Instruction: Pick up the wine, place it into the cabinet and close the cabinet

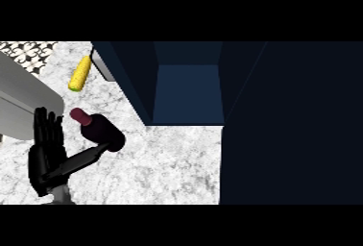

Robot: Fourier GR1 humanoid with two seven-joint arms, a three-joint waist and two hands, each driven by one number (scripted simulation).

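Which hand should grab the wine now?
Left. The left hand is open beside the wine bottle, its thumb reaching toward the bottle's base. The right hand isn't in view.

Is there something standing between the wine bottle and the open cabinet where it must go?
Nothing visible does. The wine bottle stands on the counter left of the open cabinet, with bare marble between them. The corn lies farther back, off that path. The left hand is beside the bottle.

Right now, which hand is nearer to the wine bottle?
Left. The left hand stands open just left of the wine bottle, its thumb reaching toward the bottle's base. The right hand is not in view.
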